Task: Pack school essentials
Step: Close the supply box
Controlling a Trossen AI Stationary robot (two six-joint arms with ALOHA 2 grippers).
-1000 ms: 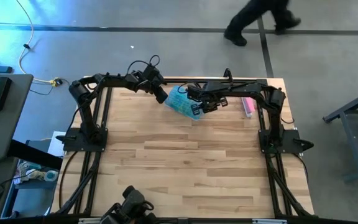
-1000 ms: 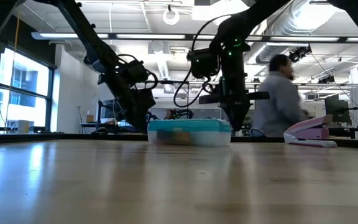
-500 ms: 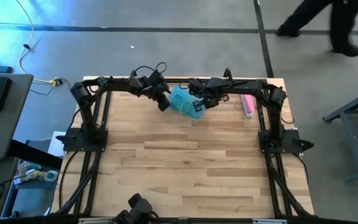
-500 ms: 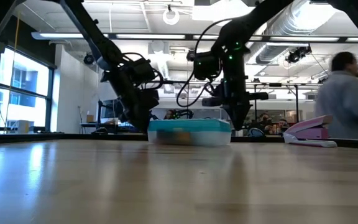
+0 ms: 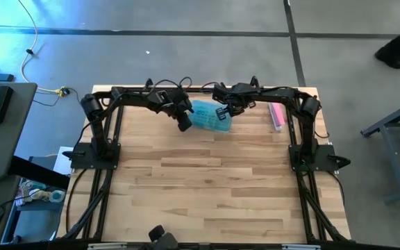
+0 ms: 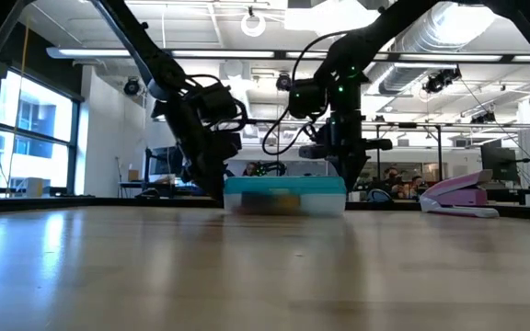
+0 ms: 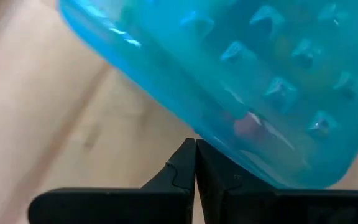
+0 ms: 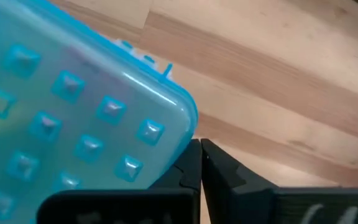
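A clear plastic box with a blue studded lid lies flat on the table near the far edge, and it also shows in the low view. Blurred colours of the school essentials show through its lid and wall; I cannot tell single pieces apart. My left gripper is shut at the box's left near side. My right gripper is shut at the box's right end. My left gripper has its shut fingertips against the lid's edge on the box's left near side, slanting down from the left. The box rests flat on the table. My right gripper's shut fingertips stand by a rounded lid corner; whether they touch it I cannot tell.
A pink stapler lies near the table's far right corner, right of the box, and shows in the low view. The wide near half of the wooden table is bare boards. A person's legs cross the floor beyond the table.
My left gripper has moved toward the near edge and a little right, along the box's left side. My right gripper has drawn back toward the far edge. The box has turned slightly on the table and shifted a little to the right. A person has walked off to the right.
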